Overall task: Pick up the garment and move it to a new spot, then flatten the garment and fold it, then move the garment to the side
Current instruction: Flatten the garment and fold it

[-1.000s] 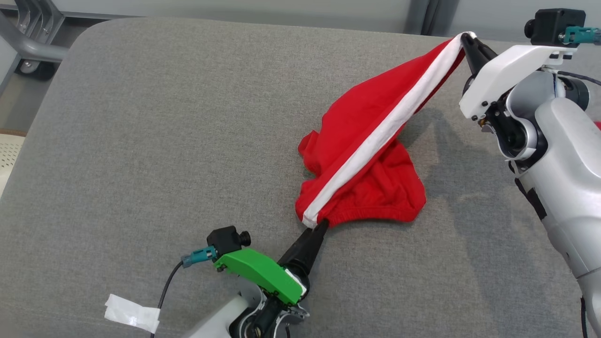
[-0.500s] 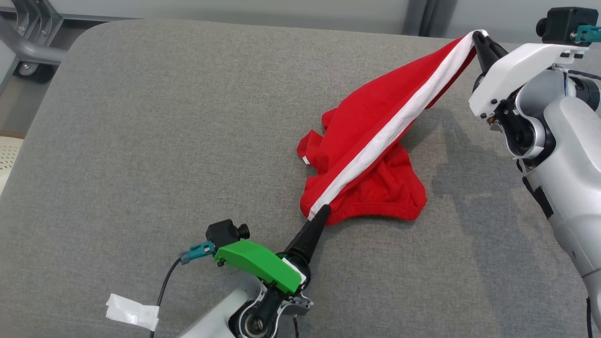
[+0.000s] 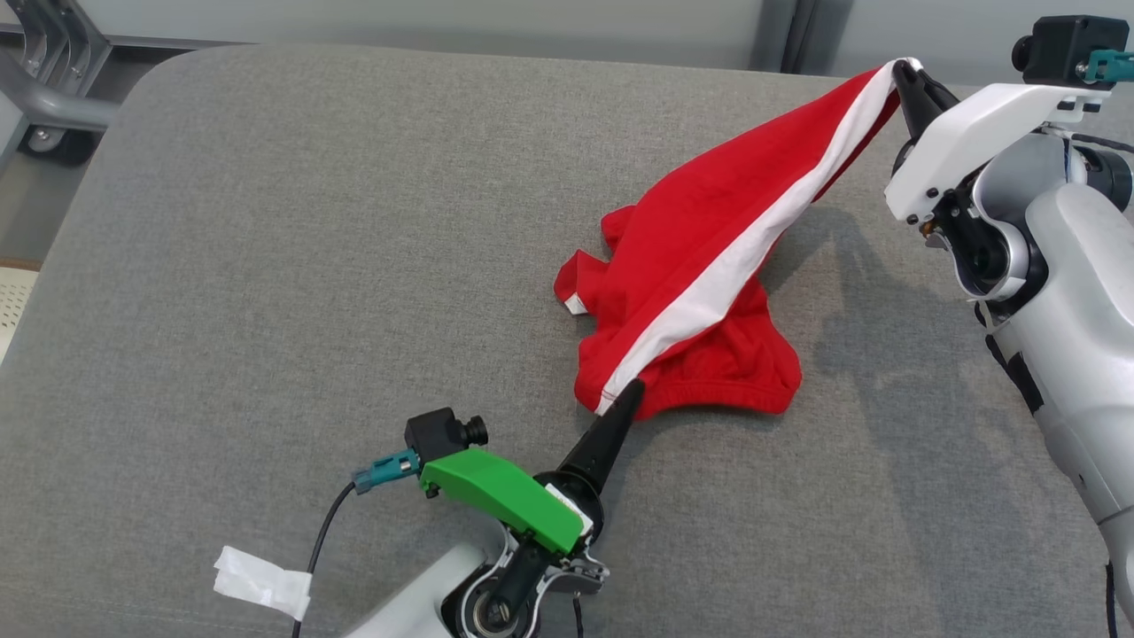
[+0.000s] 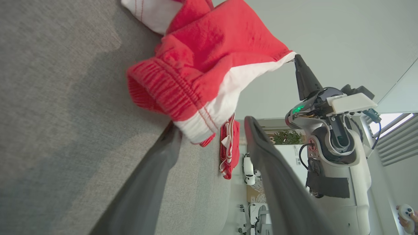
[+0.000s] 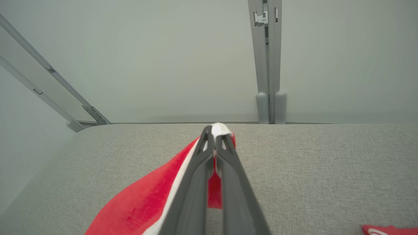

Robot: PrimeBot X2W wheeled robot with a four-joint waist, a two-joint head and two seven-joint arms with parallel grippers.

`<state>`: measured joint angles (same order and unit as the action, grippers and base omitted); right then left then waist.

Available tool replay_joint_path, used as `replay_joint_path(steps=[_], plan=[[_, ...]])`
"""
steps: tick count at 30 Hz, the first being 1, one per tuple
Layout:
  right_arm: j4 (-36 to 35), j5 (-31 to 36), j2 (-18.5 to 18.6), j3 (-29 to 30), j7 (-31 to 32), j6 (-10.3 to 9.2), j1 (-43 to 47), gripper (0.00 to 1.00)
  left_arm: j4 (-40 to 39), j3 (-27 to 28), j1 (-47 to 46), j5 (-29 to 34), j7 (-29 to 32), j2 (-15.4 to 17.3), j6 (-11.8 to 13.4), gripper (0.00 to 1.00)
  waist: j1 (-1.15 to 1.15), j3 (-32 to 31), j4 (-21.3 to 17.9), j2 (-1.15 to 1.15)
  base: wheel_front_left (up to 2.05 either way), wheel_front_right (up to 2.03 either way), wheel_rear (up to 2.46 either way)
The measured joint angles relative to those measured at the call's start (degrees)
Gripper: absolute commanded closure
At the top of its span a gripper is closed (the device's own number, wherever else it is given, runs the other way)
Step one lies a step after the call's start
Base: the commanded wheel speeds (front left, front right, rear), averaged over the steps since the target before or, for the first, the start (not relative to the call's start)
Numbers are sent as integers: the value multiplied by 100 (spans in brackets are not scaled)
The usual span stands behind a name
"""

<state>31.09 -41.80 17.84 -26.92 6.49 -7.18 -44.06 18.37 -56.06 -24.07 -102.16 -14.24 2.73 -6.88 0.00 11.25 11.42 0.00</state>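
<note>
Head view, flattening: pinching the garment (image 3: 700, 266) at two o'clock in the right gripper (image 3: 902, 71), holding the left gripper (image 3: 632, 388) wide by its six o'clock end, perhaps touching; next, closing there.

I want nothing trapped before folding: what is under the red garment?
The red garment has one end raised in the right gripper; beneath that end, bare grey cushion and shadow show. Its bunched part rests on the cushion and hides whatever is beneath.
</note>
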Motion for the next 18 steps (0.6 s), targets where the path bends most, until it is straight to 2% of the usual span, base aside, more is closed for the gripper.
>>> replay_joint_path(steps=[1,9,18], plan=[[5,0,-1,0,-16,0,0,100,-52,-8,0,-3,0,1,0,100,0,-4,0,0,0,0,0],[75,-33,-8,103,-152,0,9,100,-461,-42,-29,2,-1,-1,0,100,0,-85,23,0,0,0,0],[13,-174,-159,237,-426,79,107,100,-400,747,-185,417,-18,41,0,100,0,-286,5,0,0,0,0]])
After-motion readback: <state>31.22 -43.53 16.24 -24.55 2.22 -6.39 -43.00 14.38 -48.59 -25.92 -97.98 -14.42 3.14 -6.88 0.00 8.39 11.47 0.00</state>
